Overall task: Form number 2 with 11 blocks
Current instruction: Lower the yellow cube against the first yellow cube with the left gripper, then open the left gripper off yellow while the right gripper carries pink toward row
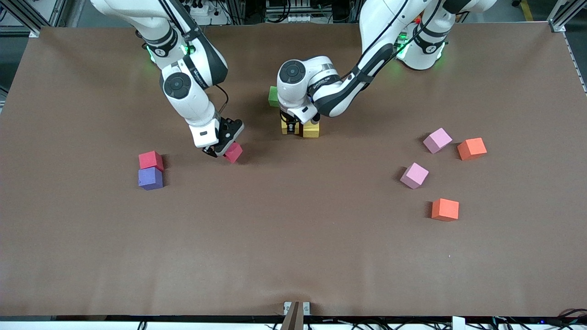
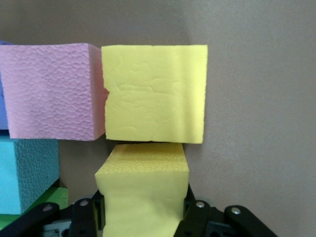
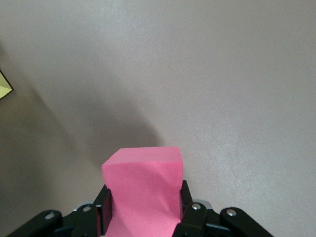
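My left gripper (image 1: 290, 124) is shut on a yellow block (image 2: 143, 190), held low right beside a second yellow block (image 2: 155, 94) that lies on the table. In the left wrist view a pink block (image 2: 49, 91) touches that second yellow one, with a light blue block (image 2: 27, 173) and a green block (image 2: 52, 197) beside them. The left arm hides most of this group in the front view; only the green block (image 1: 274, 96) and both yellow blocks (image 1: 312, 129) show. My right gripper (image 1: 224, 153) is shut on a deep pink block (image 3: 143, 190), well above the table toward the right arm's end.
A red block (image 1: 151, 160) touches a purple block (image 1: 150, 178) toward the right arm's end. Toward the left arm's end lie two pink blocks (image 1: 437, 140) (image 1: 414, 175) and two orange blocks (image 1: 471, 148) (image 1: 445, 209). A bracket (image 1: 296, 311) sits on the table's near edge.
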